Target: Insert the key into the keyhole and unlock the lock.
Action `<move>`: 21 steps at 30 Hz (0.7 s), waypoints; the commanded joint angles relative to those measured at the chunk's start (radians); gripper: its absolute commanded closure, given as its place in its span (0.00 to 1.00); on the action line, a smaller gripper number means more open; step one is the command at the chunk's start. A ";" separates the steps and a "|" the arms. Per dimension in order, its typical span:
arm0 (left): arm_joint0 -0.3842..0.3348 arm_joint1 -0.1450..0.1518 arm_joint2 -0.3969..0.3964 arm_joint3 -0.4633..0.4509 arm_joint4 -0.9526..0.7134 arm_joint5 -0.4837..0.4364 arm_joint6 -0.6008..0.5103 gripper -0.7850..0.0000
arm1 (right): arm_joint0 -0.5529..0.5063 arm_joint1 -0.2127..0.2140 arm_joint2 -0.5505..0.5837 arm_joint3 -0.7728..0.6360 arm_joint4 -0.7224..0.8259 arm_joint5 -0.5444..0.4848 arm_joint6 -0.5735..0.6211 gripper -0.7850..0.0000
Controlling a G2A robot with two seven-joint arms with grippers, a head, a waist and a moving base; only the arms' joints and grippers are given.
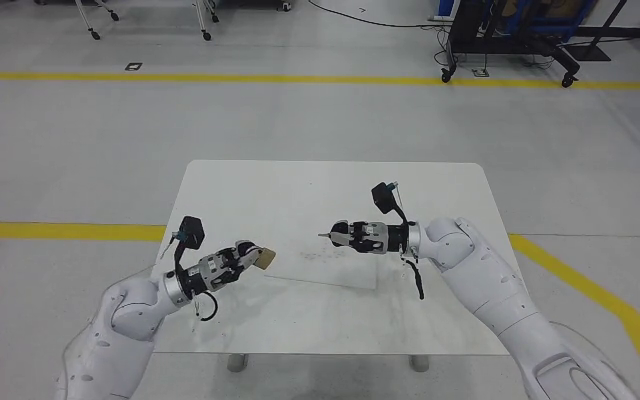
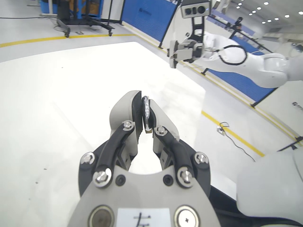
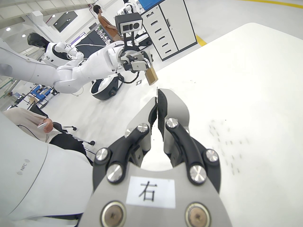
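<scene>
Left hand point(image 1: 250, 255) clamped on the shackle end of the brass-coloured rectangular metal padlock point(image 1: 264, 259), held above the white counter point(image 1: 330, 190), judged to present it to the other arm | right hand point(image 1: 338, 235) pinched closed on the thin silver metal key point(image 1: 324, 236) | key's long axis roughly level, tip toward the padlock, well apart | padlock body hangs tilted; keyhole not discernible

White table point(image 1: 300, 200) with scuff marks; grey drawer cabinet point(image 3: 170, 24) and blue panels point(image 2: 151, 15) beyond
</scene>
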 commanded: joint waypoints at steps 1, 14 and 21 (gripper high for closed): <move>-0.012 0.004 -0.003 -0.005 0.022 0.037 -0.035 1.00 | 0.000 0.000 0.000 0.000 0.000 0.000 0.000 1.00; -0.081 -0.003 0.064 0.048 -0.009 0.184 -0.018 1.00 | 0.000 0.000 0.000 0.000 0.000 0.000 0.000 1.00; -0.081 -0.003 0.064 0.048 -0.009 0.184 -0.018 1.00 | -0.002 0.000 0.001 -0.001 0.001 0.006 -0.007 1.00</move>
